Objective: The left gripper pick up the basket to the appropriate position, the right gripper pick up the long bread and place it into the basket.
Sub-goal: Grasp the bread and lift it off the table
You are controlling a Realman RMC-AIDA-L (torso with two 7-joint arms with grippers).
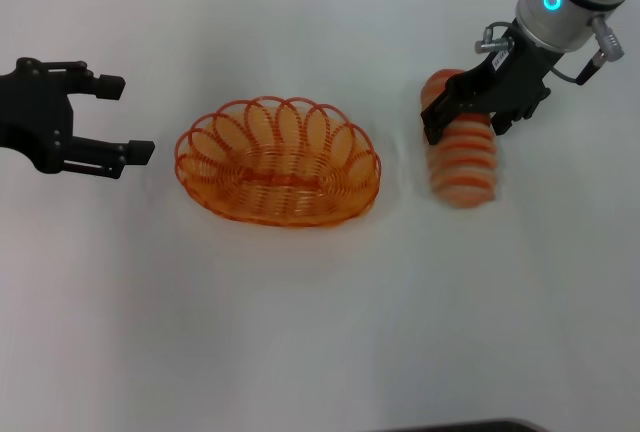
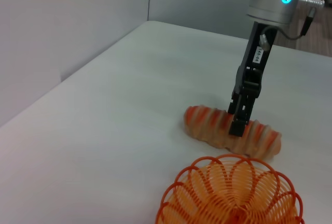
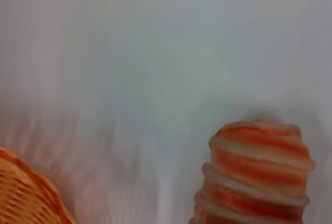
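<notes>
Now the right pincer [image 1: 462, 124] is down over the bread [image 1: 463, 162], its fingers astride the loaf near the middle; whether they have clamped yet I cannot tell. The bread lies on the counter [image 1: 300, 332], just right of the basket [image 1: 279, 161]. The left pincer [image 1: 112, 115] hangs released, apart from the basket's left rim. Next comes a firm squeeze, a lift, then a carry leftward over the rim.
</notes>
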